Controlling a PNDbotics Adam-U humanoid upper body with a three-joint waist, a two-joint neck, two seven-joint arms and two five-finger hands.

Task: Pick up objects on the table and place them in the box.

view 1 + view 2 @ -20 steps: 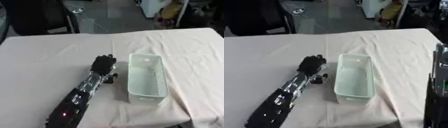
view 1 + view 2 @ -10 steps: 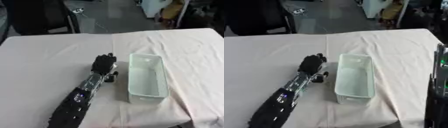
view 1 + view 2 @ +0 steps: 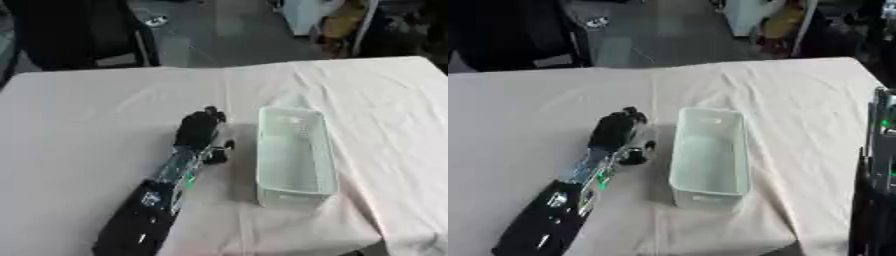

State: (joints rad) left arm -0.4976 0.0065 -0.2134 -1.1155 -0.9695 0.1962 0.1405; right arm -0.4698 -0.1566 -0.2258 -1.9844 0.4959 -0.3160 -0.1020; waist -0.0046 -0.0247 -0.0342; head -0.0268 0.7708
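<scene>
A pale green, open-topped box (image 3: 294,156) stands on the cloth-covered table (image 3: 87,115), its long side running away from me; its inside looks empty. My left hand (image 3: 198,129) lies palm down just left of the box, fingers curled in, the thumb (image 3: 222,147) pointing toward the box wall. A pale, see-through object is held between its fingers and thumb, and anything under the palm is hidden. No loose object shows on the cloth. Only part of my right arm (image 3: 877,190) shows, at the right edge of the right eye view; its hand is out of sight.
The cream cloth is wrinkled, with folds near the front edge (image 3: 289,235). A dark chair (image 3: 79,35) stands beyond the far left edge, with floor clutter (image 3: 341,25) behind the table.
</scene>
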